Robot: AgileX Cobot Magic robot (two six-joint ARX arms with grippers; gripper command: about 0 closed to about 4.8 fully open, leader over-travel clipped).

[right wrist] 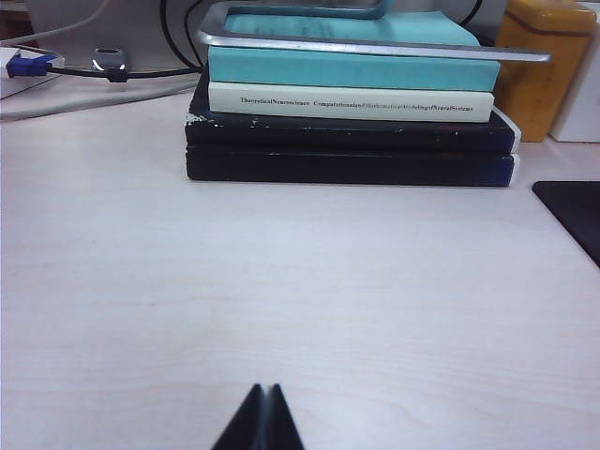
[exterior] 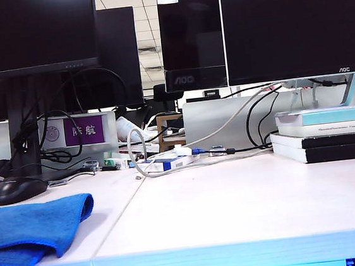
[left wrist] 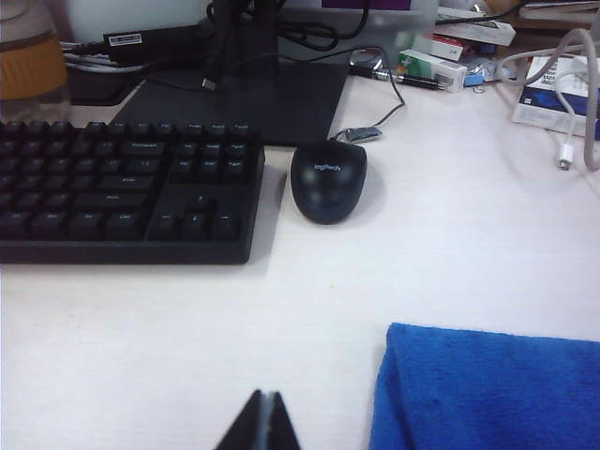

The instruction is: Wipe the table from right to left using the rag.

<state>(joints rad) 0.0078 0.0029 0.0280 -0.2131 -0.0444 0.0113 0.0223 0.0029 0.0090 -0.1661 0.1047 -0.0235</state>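
The bright-blue rag (exterior: 32,231) lies folded on the left part of the white table (exterior: 236,209), near its front edge; the left wrist view shows the rag (left wrist: 487,389) too. My left gripper (left wrist: 266,395) hangs shut and empty over bare table beside the rag, not touching it. Over bare table on the right side, my right gripper (right wrist: 266,387) is shut with nothing in it, pointing toward a stack of books. Neither gripper shows in the exterior view.
A black mouse (exterior: 19,189) and a black keyboard (left wrist: 122,192) sit behind the rag. A stack of books (exterior: 327,133) carries a monitor foot at the back right. Cables and small boxes (exterior: 168,162) lie mid-back. A black pad (right wrist: 574,211) and a yellow container (right wrist: 544,66) lie right of the books.
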